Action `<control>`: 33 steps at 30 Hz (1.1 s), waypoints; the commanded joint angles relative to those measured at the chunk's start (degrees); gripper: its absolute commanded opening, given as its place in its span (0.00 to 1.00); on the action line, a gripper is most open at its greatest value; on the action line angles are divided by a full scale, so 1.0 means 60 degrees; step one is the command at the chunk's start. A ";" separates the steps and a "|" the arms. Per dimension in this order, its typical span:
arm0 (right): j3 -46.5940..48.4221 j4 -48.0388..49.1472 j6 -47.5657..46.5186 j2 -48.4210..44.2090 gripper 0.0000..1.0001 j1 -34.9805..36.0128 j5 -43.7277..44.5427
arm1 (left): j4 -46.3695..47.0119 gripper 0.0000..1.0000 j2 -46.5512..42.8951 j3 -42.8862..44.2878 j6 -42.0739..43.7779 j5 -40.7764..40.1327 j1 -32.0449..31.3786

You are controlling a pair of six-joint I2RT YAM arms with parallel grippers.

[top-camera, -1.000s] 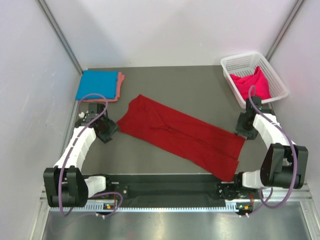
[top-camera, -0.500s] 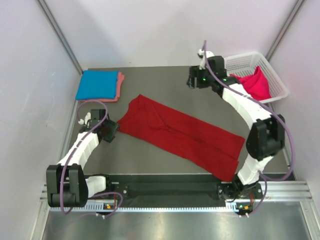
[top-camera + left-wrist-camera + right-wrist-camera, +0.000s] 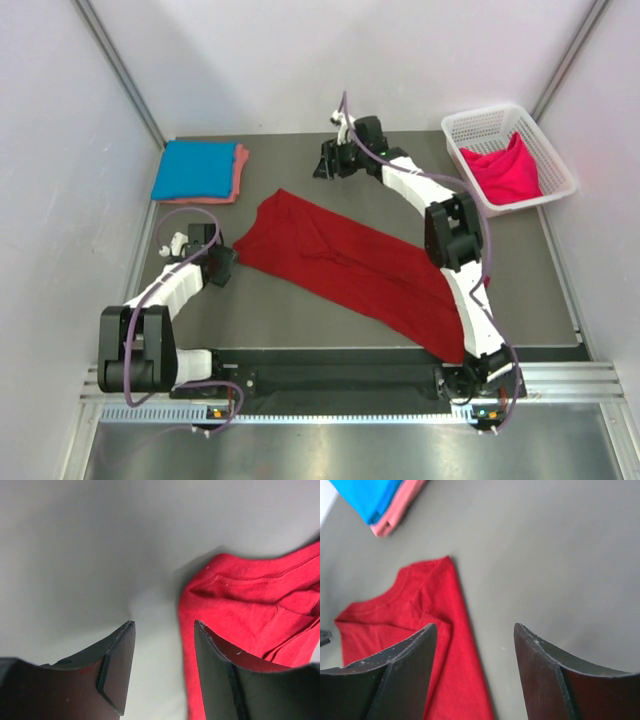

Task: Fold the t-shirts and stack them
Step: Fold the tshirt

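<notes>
Left hand: the left hand (image 3: 162,625) is low over the bench (image 3: 400,190), fingers spread apart with nothing between them.
Dark red t-shirt, from the left hand: the dark red t-shirt (image 3: 360,270) has its hemmed corner just ahead of the open gap and off to one side. The cloth runs in behind one finger; whether it touches that finger cannot be told.
Why so held: the open fingers sit right at the corner, which looks like readiness to pinch that edge.
Right hand: the right hand (image 3: 475,627) is stretched far out and held high, fingers wide apart and empty.
Dark red t-shirt, from the right hand: its far end lies below and ahead, mostly toward one finger, with bare bench under the other.
Why so laid: the shirt lies slantwise as a long, creased strip, probably half folded, with one end toward the left hand.
Finished pile: the blue t-shirt (image 3: 192,168) lies on the salmon pink t-shirt (image 3: 240,165), beyond the left hand and well apart from it.
Waiting: the hot pink t-shirt (image 3: 505,172) is bunched in the basket (image 3: 480,125), well off to the right hand's outer side.
</notes>
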 commanded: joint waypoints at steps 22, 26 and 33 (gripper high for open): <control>0.2552 -0.1954 0.0330 0.2606 0.38 0.1292 0.0127 | 0.1138 0.49 0.1345 0.0287 -0.0473 -0.0114 0.0035; 0.2449 -0.2146 0.0198 0.2679 0.35 0.1438 0.0097 | 0.1035 0.48 0.1359 0.0347 -0.0575 -0.0202 0.0020; 0.2171 -0.2059 0.0285 0.2665 0.22 0.1409 0.0844 | 0.1006 0.44 0.1827 0.0698 -0.0590 -0.0217 0.0020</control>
